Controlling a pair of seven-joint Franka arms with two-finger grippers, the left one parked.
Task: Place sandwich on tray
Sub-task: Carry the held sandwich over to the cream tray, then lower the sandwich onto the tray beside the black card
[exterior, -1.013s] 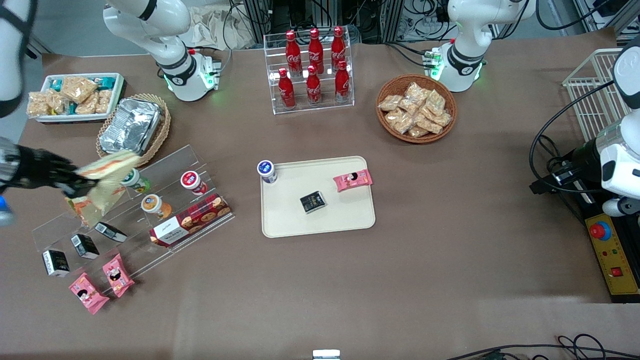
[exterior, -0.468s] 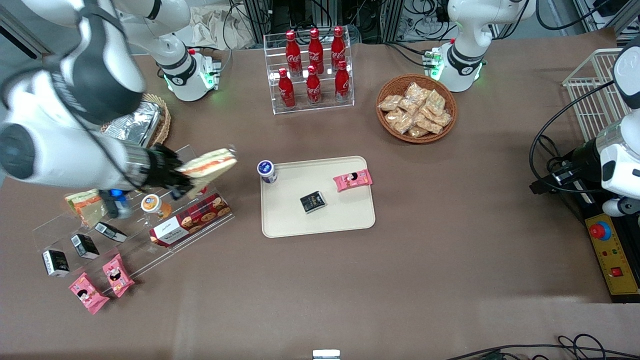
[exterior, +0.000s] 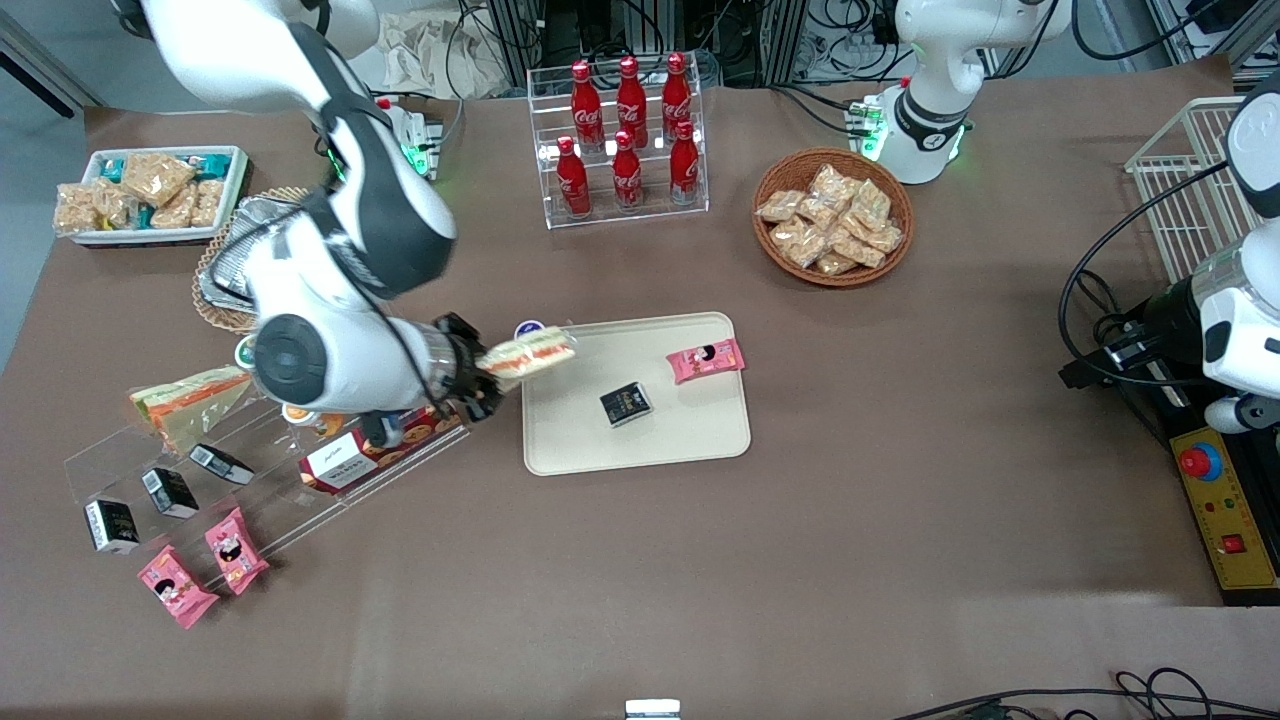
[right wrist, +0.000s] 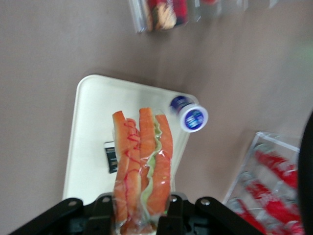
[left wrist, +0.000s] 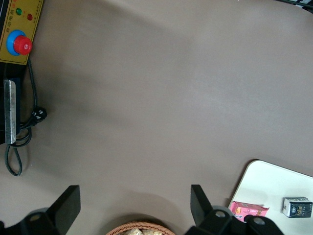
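My right gripper (exterior: 478,378) is shut on the sandwich (exterior: 528,353), a plastic-wrapped wedge with orange and green filling. It holds the sandwich in the air over the edge of the cream tray (exterior: 690,430) that lies toward the working arm's end. In the right wrist view the sandwich (right wrist: 142,166) stands between my fingers (right wrist: 173,215), above the tray (right wrist: 93,127). On the tray lie a black packet (exterior: 627,404) and a pink snack packet (exterior: 706,360). A second sandwich (exterior: 185,400) sits on the clear stepped shelf.
A blue-lidded cup (exterior: 530,330) stands at the tray's corner, just beside the held sandwich. The clear shelf (exterior: 290,460) holds cups, a biscuit box and small packets. A cola bottle rack (exterior: 625,140), a snack basket (exterior: 832,215) and a foil tray stand farther from the camera.
The right arm has swung from the shelf toward the tray, carrying the sandwich with it. The sandwich now hangs over the tray's edge. Nothing on the tray has moved.
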